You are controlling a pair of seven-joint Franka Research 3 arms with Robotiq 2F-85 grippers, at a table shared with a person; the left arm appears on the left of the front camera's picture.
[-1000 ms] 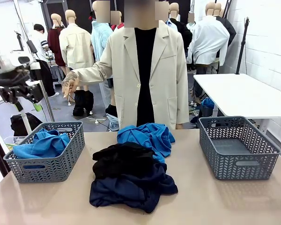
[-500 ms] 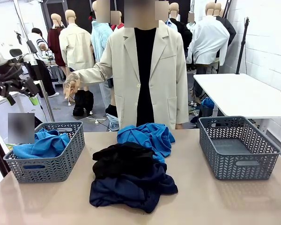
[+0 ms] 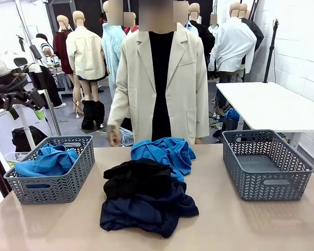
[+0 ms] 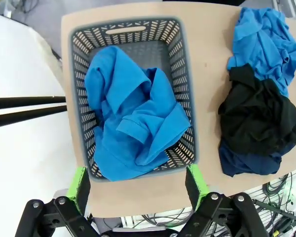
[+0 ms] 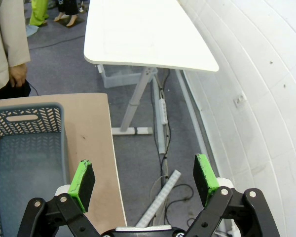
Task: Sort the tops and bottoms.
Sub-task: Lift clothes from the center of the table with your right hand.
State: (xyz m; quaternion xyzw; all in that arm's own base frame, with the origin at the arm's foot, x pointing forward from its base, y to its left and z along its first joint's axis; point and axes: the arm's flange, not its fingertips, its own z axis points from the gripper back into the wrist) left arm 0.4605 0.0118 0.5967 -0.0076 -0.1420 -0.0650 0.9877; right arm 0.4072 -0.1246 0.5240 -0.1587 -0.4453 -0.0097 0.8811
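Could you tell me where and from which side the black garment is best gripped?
Probably the raised fold at the middle of the black garment, pinched from straight above: it lies bunched on the dark navy garment, so a high pinch should lift it alone.

Counter (image 3: 230,225): left basket (image 3: 55,189) holds one garment (image 3: 47,161), right basket (image 3: 267,187) opposite, pile between them with rear garment (image 3: 165,150), middle garment (image 3: 138,178) lapping onto front garment (image 3: 146,210), person (image 3: 162,78) behind.

Locate the white brick wall (image 3: 303,47) along the right edge of the frame. A white table (image 3: 267,107) stands beside it, centre right. The floor (image 3: 68,125), centre left, is grey. Lighting is bright and even.
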